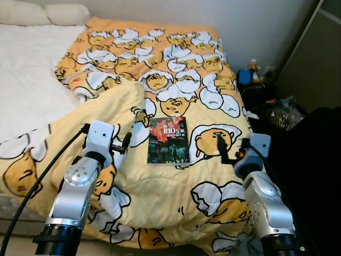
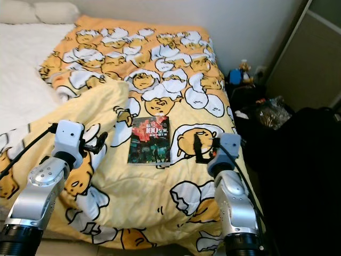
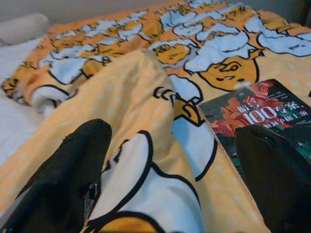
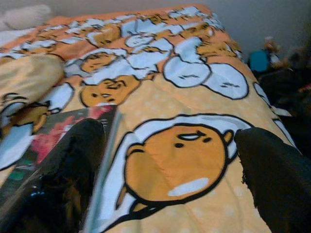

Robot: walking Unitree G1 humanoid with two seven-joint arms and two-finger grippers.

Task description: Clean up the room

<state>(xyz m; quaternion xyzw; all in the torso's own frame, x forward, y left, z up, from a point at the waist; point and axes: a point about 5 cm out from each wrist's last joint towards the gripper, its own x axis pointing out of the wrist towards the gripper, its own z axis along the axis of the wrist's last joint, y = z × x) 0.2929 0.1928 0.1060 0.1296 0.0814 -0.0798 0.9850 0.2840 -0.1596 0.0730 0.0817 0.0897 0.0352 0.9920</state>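
A dark paperback book (image 1: pixel 168 140) with red and white cover lettering lies flat on the yellow cartoon-egg duvet (image 1: pixel 176 69), near the bed's foot. My left gripper (image 1: pixel 121 145) hovers just left of the book over a raised fold of the duvet (image 3: pixel 141 97), open and holding nothing. In the left wrist view the book (image 3: pixel 262 114) lies ahead beside one finger. My right gripper (image 1: pixel 226 151) hangs open to the right of the book above an egg-character print (image 4: pixel 177 158). The right wrist view has the book's edge (image 4: pixel 53 141) behind one finger.
A bare white sheet (image 1: pixel 26 69) and pillows (image 1: pixel 64 13) take up the bed's left side. To the right of the bed the floor holds clutter: a blue item (image 1: pixel 244 76), a crinkled bag (image 1: pixel 285 113) and a black mass (image 1: pixel 319 154). A tall panel (image 1: pixel 314 48) stands at the far right.
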